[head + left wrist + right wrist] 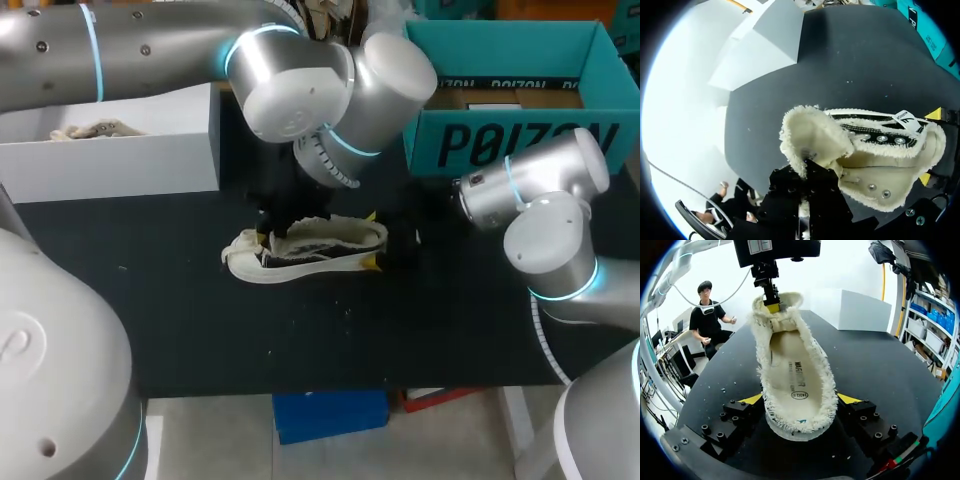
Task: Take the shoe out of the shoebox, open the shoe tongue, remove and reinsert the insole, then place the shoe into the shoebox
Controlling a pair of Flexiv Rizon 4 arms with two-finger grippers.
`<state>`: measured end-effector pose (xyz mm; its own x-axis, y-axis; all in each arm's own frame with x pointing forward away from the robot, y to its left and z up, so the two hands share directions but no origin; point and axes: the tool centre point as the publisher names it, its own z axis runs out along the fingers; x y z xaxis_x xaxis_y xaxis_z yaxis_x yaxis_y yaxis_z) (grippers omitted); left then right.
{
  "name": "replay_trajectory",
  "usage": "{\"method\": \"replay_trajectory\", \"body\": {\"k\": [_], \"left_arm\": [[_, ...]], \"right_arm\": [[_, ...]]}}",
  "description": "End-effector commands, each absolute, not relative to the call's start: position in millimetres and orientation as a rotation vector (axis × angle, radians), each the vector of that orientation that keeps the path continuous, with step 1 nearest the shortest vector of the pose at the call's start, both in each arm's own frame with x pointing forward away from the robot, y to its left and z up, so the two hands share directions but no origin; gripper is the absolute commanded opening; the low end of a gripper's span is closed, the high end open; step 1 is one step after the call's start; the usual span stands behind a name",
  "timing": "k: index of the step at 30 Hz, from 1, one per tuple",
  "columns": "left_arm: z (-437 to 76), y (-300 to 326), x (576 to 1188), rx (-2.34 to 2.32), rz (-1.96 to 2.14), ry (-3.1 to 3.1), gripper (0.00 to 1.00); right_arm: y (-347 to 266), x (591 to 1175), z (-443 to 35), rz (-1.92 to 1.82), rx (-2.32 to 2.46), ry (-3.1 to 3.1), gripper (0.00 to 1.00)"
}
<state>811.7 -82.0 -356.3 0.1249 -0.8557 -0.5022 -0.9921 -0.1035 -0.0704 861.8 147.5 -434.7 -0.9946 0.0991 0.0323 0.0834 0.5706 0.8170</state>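
— How does the tongue-opening stand?

— The cream fleece-lined low shoe (pixel 305 250) sits sole-down on the black table top (pixel 200 330). Its heel end is between the fingers of the right gripper (pixel 800 400), which press it from both sides, so that gripper is clamped on the shoe. Ahead of the right gripper, at the shoe's far end, the left gripper (pixel 772 304) has the fleecy cream tongue (pixel 812 132). Its tips are hidden in its own wrist view, but from across it looks pinched together on the tongue's edge.

— So how to finish it well?

— I'd draw the tongue away from the opening, toward the toe and slightly up, in a slow arc. A straight upward pull would likely lift the whole shoe. The right gripper should only pin the heel down and steady. Fleece is soft and may slip from a shallow pinch, so a deeper bite would be safer. Stop once the cream printed insole (pixel 795 370) lies exposed along its length, with room below the left gripper to pinch it out.
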Motion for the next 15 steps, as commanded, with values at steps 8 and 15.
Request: {"method": "replay_trajectory", "body": {"k": [8,15], "left_arm": [[-372.4,-68.6,809.4,-2.053,0.507,1.772,0.44],[-371.3,-67.9,810.8,-2.063,0.507,1.764,1.0]], "right_arm": [[144.6,863.6,-438.0,1.433,0.168,2.77,0.0],[144.6,863.6,-438.0,1.433,0.168,2.77,0.0]]}}
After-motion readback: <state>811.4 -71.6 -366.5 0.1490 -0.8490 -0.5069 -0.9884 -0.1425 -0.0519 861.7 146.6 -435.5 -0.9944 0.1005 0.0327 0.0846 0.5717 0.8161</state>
